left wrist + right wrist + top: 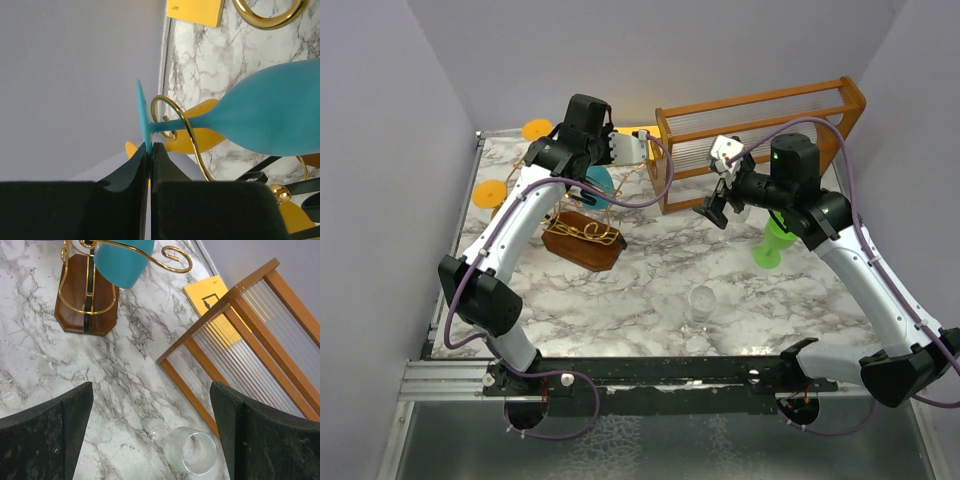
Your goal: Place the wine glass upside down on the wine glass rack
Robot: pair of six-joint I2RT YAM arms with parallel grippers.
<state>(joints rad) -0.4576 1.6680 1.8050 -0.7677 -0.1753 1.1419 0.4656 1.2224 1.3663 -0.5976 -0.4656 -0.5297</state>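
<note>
The teal wine glass hangs bowl down over the wine glass rack, a stand of curly gold wire on a dark brown wooden base. In the left wrist view its stem passes through a gold wire loop, and its bowl lies to the right. My left gripper is shut on the thin edge of the glass's foot; it shows in the top view too. My right gripper is open and empty, above the marble by the wooden frame. The right wrist view shows the rack and the teal bowl.
A large orange-brown frame with clear rods stands at the back right. A green glass is beside the right arm, and a clear glass stands front centre. A clear glass shows below my right fingers. Yellow wine glasses hang upside down at the left.
</note>
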